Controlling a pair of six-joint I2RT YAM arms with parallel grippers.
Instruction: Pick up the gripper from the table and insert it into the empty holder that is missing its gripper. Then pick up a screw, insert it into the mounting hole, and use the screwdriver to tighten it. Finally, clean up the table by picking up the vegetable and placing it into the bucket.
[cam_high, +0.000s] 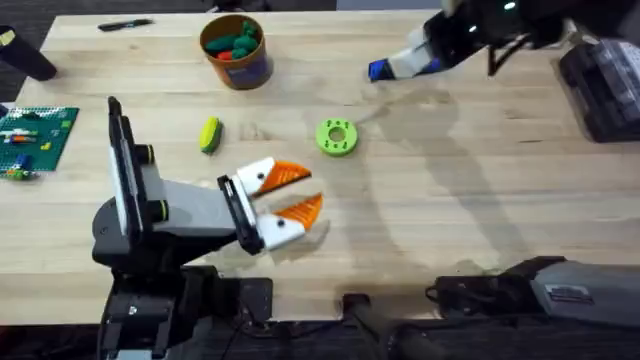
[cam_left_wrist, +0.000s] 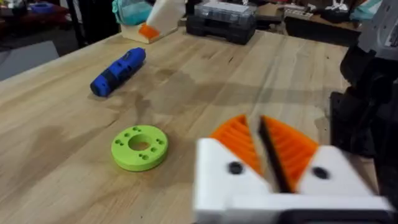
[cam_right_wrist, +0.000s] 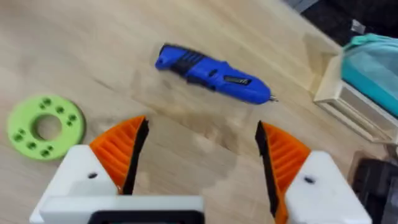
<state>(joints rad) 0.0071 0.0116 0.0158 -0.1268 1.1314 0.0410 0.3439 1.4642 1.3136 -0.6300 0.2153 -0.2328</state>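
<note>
- Overhead: the left gripper hangs low over the table, its orange pads slightly parted at the tips, holding nothing. The yellow-green vegetable lies beside the arm; the bucket stands at the far edge, toy vegetables inside. The right gripper hovers by the screwdriver.
- Left wrist: pads pressed nearly together; green disc and the screwdriver lie ahead.
- Right wrist: fingers spread wide, empty, the screwdriver just beyond them.
</note>
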